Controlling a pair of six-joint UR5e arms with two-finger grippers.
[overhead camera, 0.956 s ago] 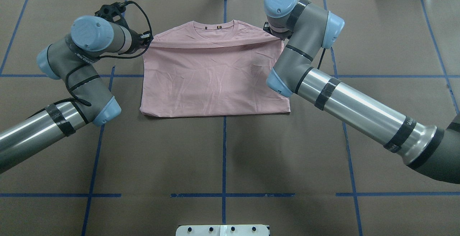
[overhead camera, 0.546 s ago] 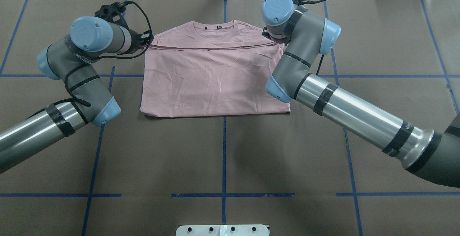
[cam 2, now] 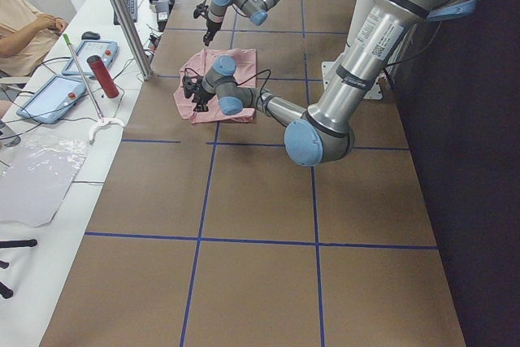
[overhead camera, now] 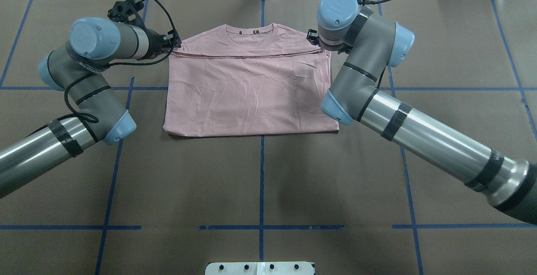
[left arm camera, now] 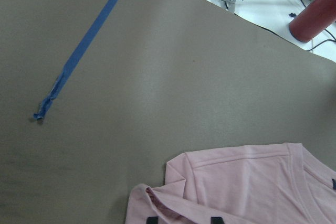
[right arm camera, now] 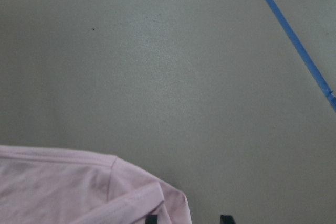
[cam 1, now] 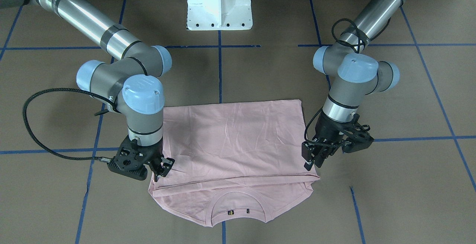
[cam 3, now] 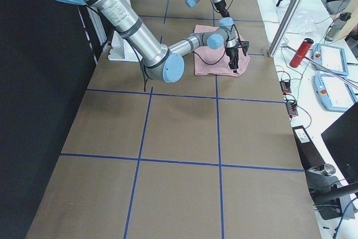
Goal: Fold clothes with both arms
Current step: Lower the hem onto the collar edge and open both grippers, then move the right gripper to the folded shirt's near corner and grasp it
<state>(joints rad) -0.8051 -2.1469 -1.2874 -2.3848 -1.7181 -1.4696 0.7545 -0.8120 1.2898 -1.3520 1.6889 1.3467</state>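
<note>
The pale pink T-shirt (overhead camera: 251, 90) lies flat on the brown table, its lower half folded up over the chest, the collar (overhead camera: 254, 29) at the far side. The Snoopy drawing is hidden. My left gripper (overhead camera: 172, 44) is open at the fold's far-left corner; in the left wrist view the shirt's bunched corner (left arm camera: 157, 203) lies between the spread fingertips. My right gripper (overhead camera: 312, 38) is open at the far-right corner; in the right wrist view the shirt corner (right arm camera: 168, 200) sits by one fingertip. In the front view the left gripper (cam 1: 310, 160) and the right gripper (cam 1: 161, 167) flank the shirt (cam 1: 238, 140).
The white pedestal base (cam 1: 219, 2) stands at the robot's side of the table. Blue tape lines (overhead camera: 261, 182) grid the brown cover. Beyond the far edge stand a metal post (cam 2: 122, 14), a red cylinder (cam 2: 103, 76) and control pads; a person (cam 2: 24, 30) sits there.
The lifted folded edge has dropped flat onto the shirt. Both arms have drawn slightly outward, the left one to the left and the right one to the right.
</note>
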